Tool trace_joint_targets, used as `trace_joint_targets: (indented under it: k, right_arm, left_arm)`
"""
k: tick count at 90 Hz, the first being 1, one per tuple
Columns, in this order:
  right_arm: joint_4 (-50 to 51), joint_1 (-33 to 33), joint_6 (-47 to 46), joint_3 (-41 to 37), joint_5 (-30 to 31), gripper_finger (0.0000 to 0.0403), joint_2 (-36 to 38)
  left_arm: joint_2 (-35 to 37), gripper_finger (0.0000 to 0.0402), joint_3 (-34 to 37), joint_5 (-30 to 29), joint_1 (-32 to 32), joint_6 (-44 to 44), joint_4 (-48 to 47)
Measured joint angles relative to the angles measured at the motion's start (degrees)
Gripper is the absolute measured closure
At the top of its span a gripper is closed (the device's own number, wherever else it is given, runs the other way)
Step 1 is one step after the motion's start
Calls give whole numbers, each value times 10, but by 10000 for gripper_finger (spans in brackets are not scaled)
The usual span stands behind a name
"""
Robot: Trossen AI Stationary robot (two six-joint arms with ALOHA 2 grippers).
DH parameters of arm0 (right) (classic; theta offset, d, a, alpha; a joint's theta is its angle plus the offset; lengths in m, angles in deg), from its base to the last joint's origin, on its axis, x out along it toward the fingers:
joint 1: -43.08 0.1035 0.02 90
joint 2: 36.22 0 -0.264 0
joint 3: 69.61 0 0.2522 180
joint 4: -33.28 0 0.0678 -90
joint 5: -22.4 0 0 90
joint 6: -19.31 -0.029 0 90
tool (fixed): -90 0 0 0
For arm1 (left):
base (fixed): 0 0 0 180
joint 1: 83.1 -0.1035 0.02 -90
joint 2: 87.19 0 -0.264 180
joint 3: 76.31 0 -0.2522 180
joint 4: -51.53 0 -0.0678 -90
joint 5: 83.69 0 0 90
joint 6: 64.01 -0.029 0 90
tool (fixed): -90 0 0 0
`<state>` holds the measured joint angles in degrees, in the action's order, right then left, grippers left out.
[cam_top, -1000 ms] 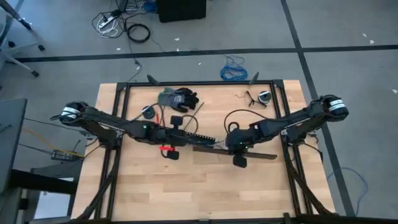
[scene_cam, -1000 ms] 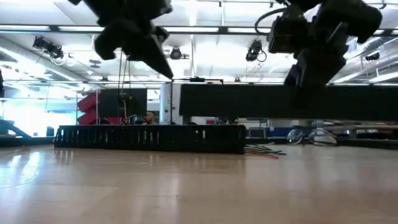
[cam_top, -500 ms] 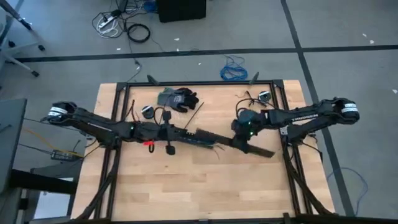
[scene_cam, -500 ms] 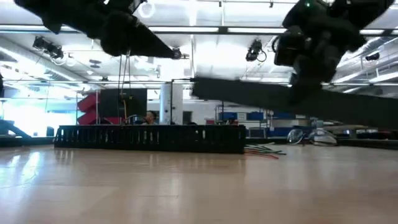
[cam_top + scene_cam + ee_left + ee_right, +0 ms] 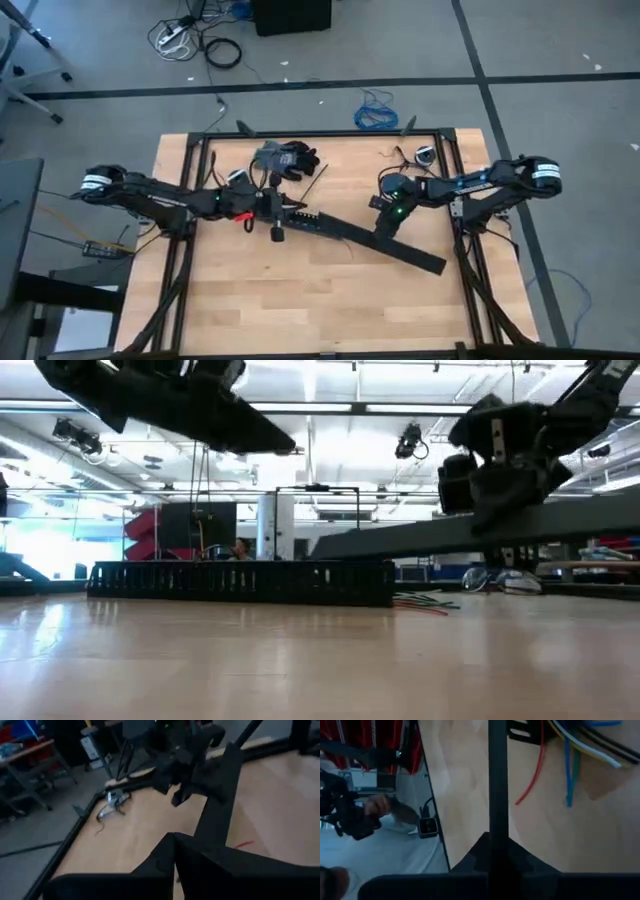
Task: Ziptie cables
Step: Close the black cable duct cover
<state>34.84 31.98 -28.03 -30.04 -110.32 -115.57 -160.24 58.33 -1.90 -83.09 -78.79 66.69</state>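
Stage of the tying task, read outward from the near edge of the worktop (image 5: 300,310). A slotted black duct (image 5: 240,582) lies flat across the middle of the board and serves here as the reference. The cables (image 5: 425,601) rest on the wood just off the duct's end on the right arm's side. They lie as a loose fan of thin red, green and dark strands, touching the board. The right wrist view shows them spread apart rather than gathered. Above that same end of the duct, and clear of the worktop, hangs a long flat black strip (image 5: 420,540). It is tilted slightly, and in the high view it runs on from the duct's end towards the right arm's side. The right tool (image 5: 490,842) is closed on this strip partway along its length, with a finger on each face. The left tool (image 5: 175,840) hangs above the duct's other end. Its fingers are brought together, and nothing is seen between them. Beyond the duct, near the far rail, lies a dark glove (image 5: 292,157). No tie is visible around the cables, and neither tool touches them. The task therefore appears to be at an early stage: gathering the strands into one bundle, looping a tie round it and cinching it all seem to be left to do.
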Motion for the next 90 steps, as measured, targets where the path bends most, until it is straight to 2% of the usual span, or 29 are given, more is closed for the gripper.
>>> trace_joint_targets:
  k: [12, 25, 36, 55, 73, 81, 90]
  right_arm:
    - [-48, -4, 9, 0, -7, 390, -42]
    - [-84, -2, 13, 0, -7, 359, -65]
    - [-88, -2, 32, 2, -5, 316, -66]
    - [-93, -6, 78, 2, 5, 221, -66]
    - [-172, -38, 159, 2, 20, 145, -65]
    - [-200, -44, 215, 3, 45, 129, -65]
    - [-200, -38, 266, 3, 107, 123, -70]
  left_arm:
    - [-14, 401, 0, 0, -13, 1, -3]
    - [-23, 401, 0, 35, -22, 3, -8]
    - [-24, 402, 0, 63, -24, 2, -7]
    - [-24, 402, 0, 66, -26, 0, -12]
    - [-24, 402, 0, 67, -27, -29, -15]
    - [-24, 402, 0, 67, -30, -30, -11]
    - [-24, 402, 0, 61, -33, -28, -10]
